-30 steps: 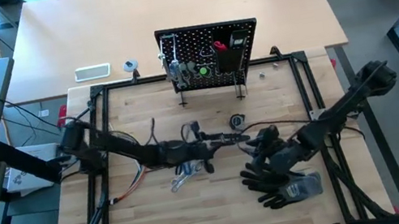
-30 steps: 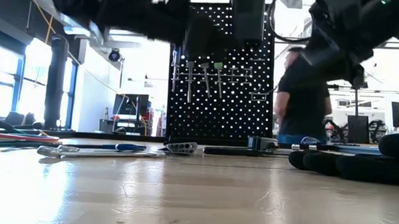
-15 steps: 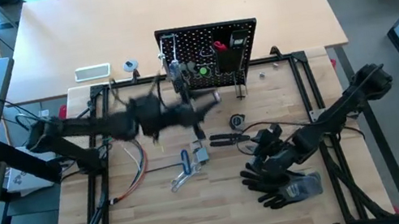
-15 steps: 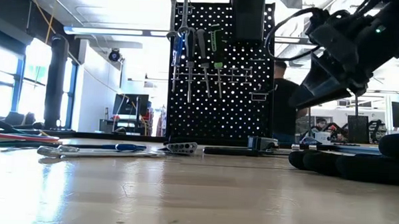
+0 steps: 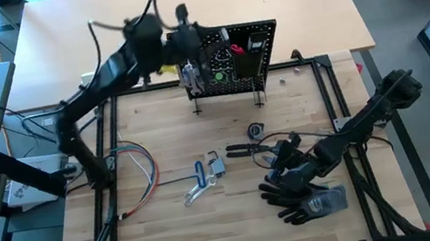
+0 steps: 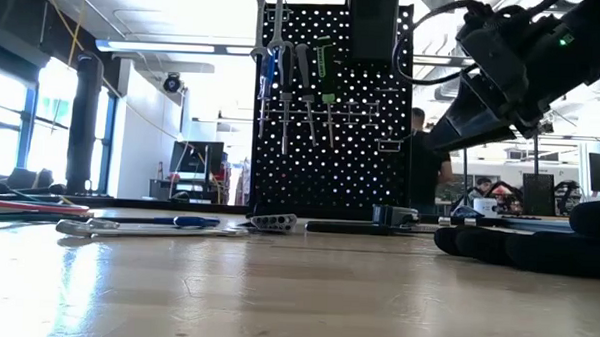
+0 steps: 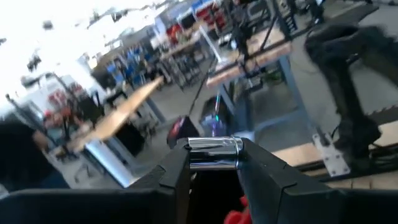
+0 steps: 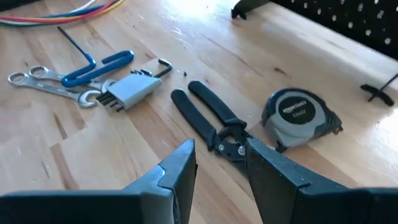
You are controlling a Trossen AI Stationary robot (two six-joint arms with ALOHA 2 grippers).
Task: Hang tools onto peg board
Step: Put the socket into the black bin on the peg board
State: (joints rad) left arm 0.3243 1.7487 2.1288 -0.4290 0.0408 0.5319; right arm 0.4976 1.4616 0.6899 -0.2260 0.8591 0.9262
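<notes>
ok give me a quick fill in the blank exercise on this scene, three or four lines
1. The left gripper holds a shiny ____ cylindrical bar above the black perforated peg board.
2. The black-handled pliers lie on the wooden table beside a round grey ____.
3. The right gripper hovers over the pliers, jaws ____.

Missing words: silver; tape measure; open

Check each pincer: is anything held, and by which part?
The left pincer, raised at the peg board, grips a silver bar across its chrome shaft. The right pincer hovers open over the pliers, holding nothing.
</notes>
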